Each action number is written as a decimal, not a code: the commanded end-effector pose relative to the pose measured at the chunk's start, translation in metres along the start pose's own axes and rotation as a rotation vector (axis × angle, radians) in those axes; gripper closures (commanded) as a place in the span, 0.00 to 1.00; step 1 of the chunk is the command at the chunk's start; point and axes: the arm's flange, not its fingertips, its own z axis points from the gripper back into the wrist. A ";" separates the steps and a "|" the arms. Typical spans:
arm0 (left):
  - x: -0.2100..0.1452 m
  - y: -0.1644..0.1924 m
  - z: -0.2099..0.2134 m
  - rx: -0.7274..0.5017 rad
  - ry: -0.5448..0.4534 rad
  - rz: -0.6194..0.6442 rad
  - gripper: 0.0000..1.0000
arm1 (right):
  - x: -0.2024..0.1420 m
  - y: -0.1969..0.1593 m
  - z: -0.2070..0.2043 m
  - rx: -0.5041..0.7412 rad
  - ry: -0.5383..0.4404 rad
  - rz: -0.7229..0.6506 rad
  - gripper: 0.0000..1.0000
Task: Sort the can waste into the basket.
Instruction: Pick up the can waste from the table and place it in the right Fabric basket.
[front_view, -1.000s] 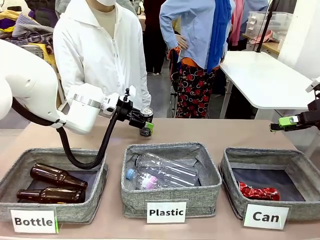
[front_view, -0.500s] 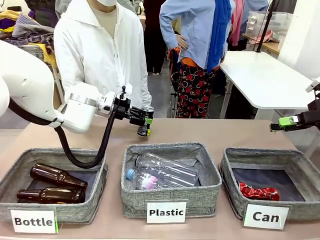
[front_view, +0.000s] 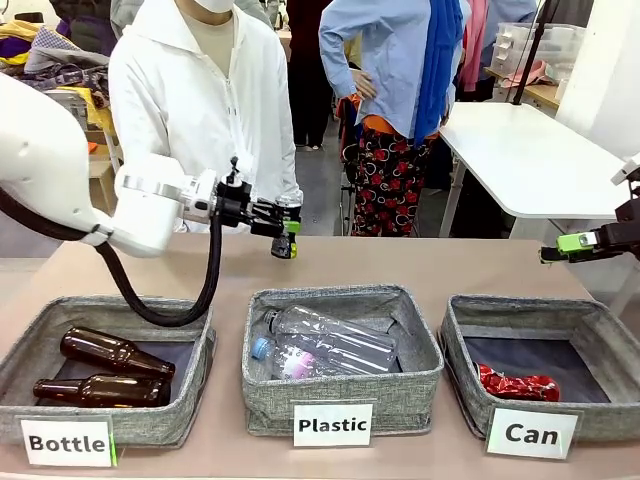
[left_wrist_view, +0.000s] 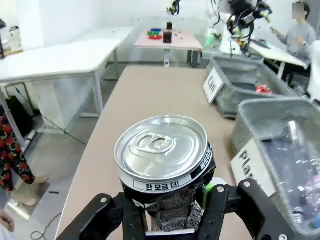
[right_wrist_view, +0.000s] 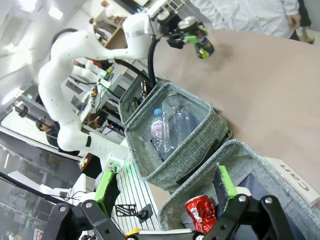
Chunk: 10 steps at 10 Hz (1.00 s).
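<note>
Left wrist view: left end effector (left_wrist_view: 172, 220) grips black can (left_wrist_view: 165, 167).

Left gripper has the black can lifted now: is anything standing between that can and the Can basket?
Nothing solid blocks it. The black can, clamped in the left gripper, hangs above the table behind the Plastic basket. The Can basket lies off to the right, open-topped, with the red can inside and the right gripper hovering beyond it.

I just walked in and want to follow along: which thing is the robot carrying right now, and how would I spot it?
Find the three grey baskets in a row; the middle one is labelled "Plastic". Above its far left corner, the left gripper is shut on a black can. Unlike the crushed red can in the "Can" basket, it is dark with pale print, silver-topped and held off the table.
</note>
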 end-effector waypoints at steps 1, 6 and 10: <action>0.037 -0.062 0.053 -0.060 -0.031 0.015 1.00 | 0.002 0.001 0.001 0.008 -0.011 0.013 0.00; 0.054 -0.225 0.131 -0.257 0.256 -0.120 1.00 | 0.002 0.001 0.001 0.008 -0.011 0.013 0.00; 0.051 -0.233 0.136 -0.276 0.245 -0.087 1.00 | 0.002 0.001 0.001 0.008 -0.011 0.013 0.00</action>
